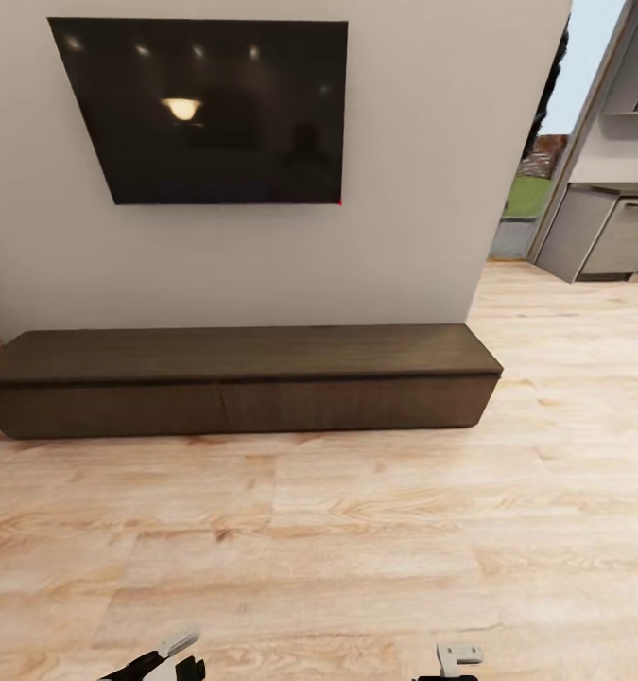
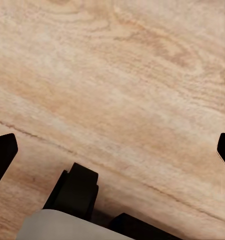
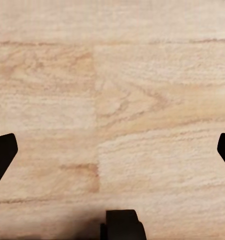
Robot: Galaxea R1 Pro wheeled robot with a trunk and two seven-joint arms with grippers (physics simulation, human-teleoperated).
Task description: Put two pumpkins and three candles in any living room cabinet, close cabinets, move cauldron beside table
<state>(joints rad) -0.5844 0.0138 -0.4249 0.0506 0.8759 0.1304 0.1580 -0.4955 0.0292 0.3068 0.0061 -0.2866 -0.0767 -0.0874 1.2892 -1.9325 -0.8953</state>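
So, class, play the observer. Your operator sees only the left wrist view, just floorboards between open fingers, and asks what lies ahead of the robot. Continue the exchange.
Observer: The head view shows the cabinet, a long, low, dark console against the wall, across a stretch of wooden floor.
Operator: Are any of its drawers open?
Observer: No, its front looks fully shut.
Operator: And the right gripper?
Observer: The right gripper is open above the floorboards, with nothing between its fingers.
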